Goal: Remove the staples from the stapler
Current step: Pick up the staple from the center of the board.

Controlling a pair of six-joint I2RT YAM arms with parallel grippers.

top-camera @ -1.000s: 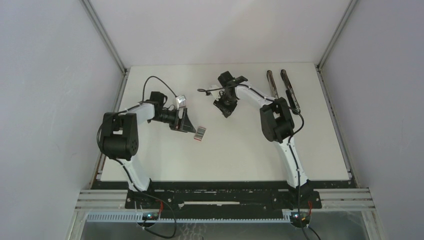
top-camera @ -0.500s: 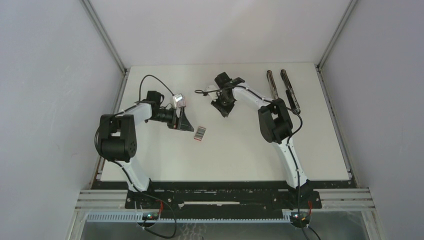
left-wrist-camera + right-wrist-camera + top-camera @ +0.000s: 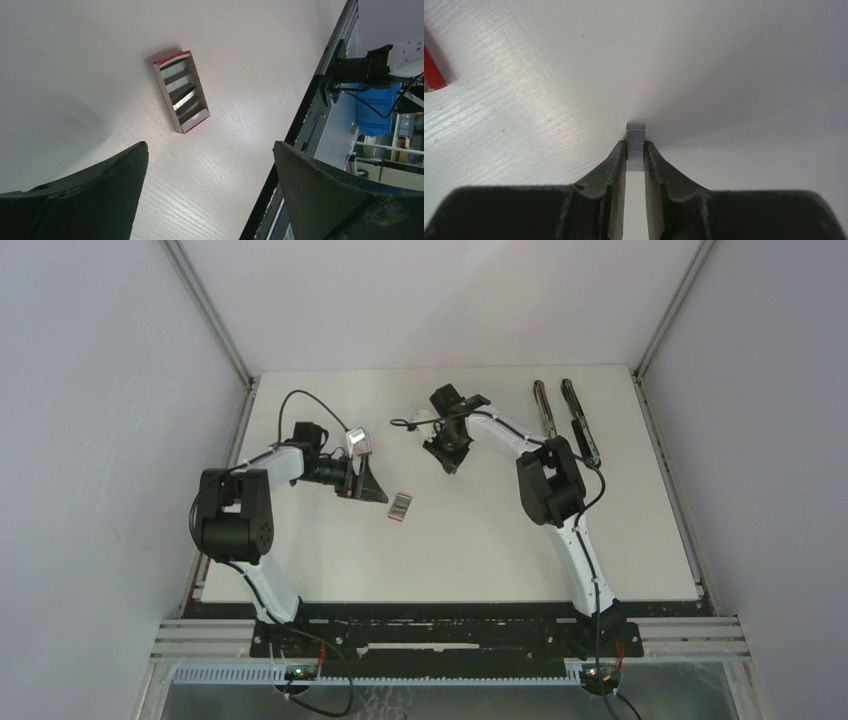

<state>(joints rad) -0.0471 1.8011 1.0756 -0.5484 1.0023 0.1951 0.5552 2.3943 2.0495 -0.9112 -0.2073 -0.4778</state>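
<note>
While right fingers (image 3: 616, 165) pinch staples (image 3: 635, 144), the box (image 3: 193, 124) (red-edged) holds more strips (image 3: 182, 93).

You have no text, label, brand, number or sign to read in any view. Neither the small red-edged box (image 3: 180, 92), at 10 o'clock from the left wrist view's middle, nor the staples (image 3: 635, 145), at 6 o'clock from the right wrist view's middle, shows legible print.

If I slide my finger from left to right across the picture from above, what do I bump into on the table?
left gripper → small box → right gripper, pinching the staples → opened stapler
</note>
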